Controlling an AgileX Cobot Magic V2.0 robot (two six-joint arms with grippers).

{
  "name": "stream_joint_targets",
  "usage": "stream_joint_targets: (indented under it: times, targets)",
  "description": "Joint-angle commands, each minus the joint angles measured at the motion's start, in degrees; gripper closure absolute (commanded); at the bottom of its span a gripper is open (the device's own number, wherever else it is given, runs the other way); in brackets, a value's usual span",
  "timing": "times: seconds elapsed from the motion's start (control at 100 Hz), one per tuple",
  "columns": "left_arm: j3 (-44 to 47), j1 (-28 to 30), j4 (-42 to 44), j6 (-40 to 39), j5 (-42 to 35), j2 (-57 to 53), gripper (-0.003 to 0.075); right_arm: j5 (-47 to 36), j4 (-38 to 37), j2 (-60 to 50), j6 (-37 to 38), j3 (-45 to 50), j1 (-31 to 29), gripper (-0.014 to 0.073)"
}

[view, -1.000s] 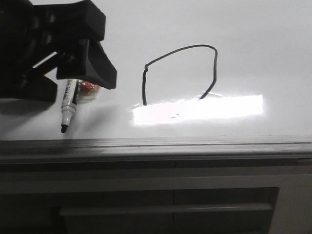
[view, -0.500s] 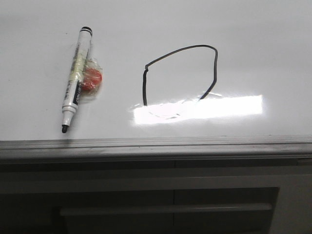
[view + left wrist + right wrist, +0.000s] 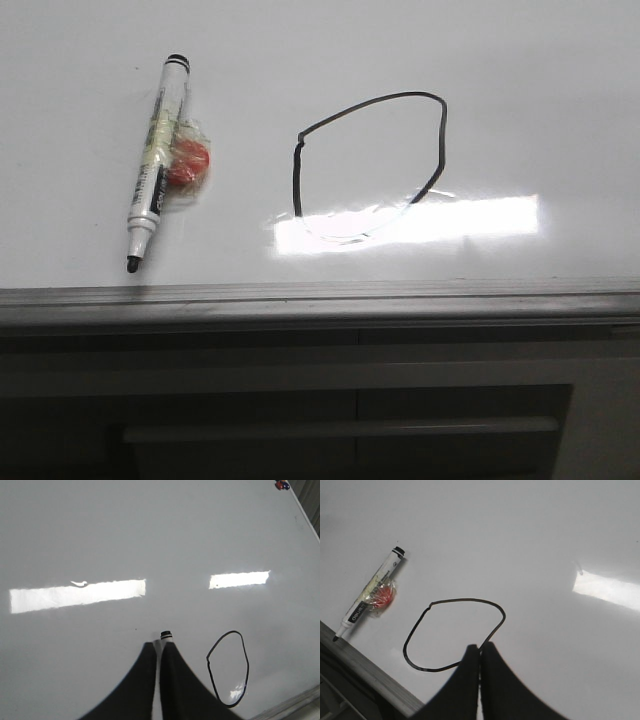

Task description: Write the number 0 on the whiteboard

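One whiteboard (image 3: 90, 60) is lying in view, and one number 0 (image 3: 372, 102) is showing on it as a single closed black loop. One marker (image 3: 157, 165) is lying on the board, with one red object (image 3: 188, 165) in clear wrap sitting against it. Two pincers are showing, one in each wrist view: the left pincer (image 3: 159, 652) is hanging well away from the marker, the right pincer (image 3: 480, 652) well away from the loop. One grey edge rail (image 3: 320, 295) is bordering the board.
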Motion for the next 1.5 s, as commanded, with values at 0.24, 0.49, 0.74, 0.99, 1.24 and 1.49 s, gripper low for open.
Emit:
stream_joint_targets:
  times: [0.24, 0.49, 0.74, 0.99, 1.24, 1.49]
  targets:
    - [0.32, 0.04, 1.09, 0.05, -1.59, 0.34, 0.0740, -2.78, -0.32, -0.16, -0.40, -1.49, -0.38, 0.0652]
    - [0.32, 0.04, 1.09, 0.05, -1.59, 0.34, 0.0740, -2.78, -0.32, -0.16, -0.40, -1.49, -0.38, 0.0652]
    - [2.50, 0.04, 1.43, 0.05, -1.73, -0.83, 0.0740, -2.78, -0.32, -0.16, -0.40, -1.49, -0.38, 0.0652]
    - [11.59, 4.46, 8.70, 0.17, -4.71, -11.94, 0.0740, -2.78, -0.32, -0.16, -0.40, -1.49, -0.38, 0.0652]
    - [17.29, 22.94, -19.36, 28.78, -11.69, -20.11, 0.0740, -2.79, -0.32, -0.16, -0.40, -1.49, -0.38, 0.0652]
    - [18.68, 38.89, -55.14, 66.48, -28.45, -20.11, 0.0740, -2.92, -0.32, -0.05, -0.40, -1.49, -0.38, 0.0652]
